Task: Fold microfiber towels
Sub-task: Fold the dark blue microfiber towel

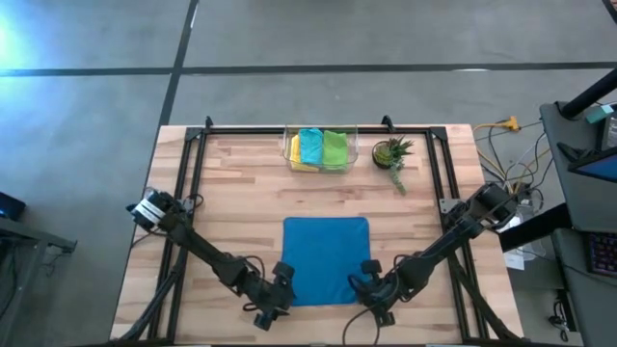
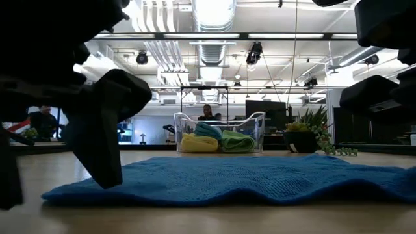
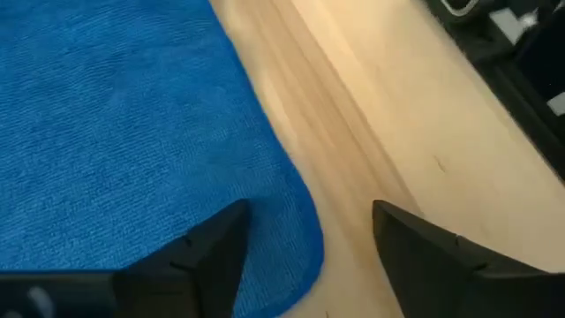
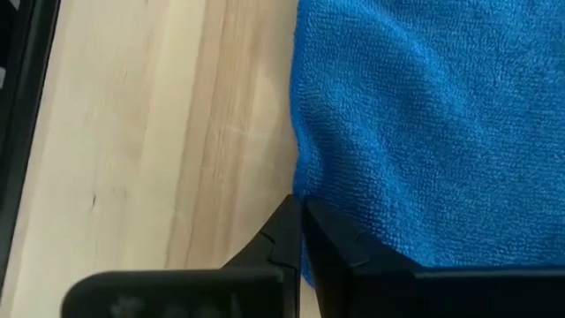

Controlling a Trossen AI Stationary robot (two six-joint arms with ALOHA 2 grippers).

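Lying flat near the middle of the wooden table (image 1: 241,193) is a blue towel (image 1: 326,258), spread open as a rough square with slight ripples along its near edge. Both arms reach in from the table's left and right sides and meet at that near edge.

The left gripper (image 1: 277,292) sits at about seven o'clock from the towel's centre, right at the near left corner. Its two dark fingers (image 3: 207,256) stand wide apart, one over the blue cloth and one over bare wood, with the rounded corner of the towel between them. It has hold of nothing.

The right gripper (image 1: 371,286) is at about five o'clock, on the near right corner. Its fingers (image 4: 281,234) are pressed tight together at the cloth's edge; whether any fabric is pinched between them I cannot tell.

At twelve o'clock, near the far rail, a clear plastic bin (image 1: 320,150) holds the other towels bunched together: a yellow towel (image 1: 297,151), a teal towel (image 1: 311,146) and a green towel (image 1: 335,147). Just to the bin's right, around one o'clock, stands a small potted plant (image 1: 391,153).
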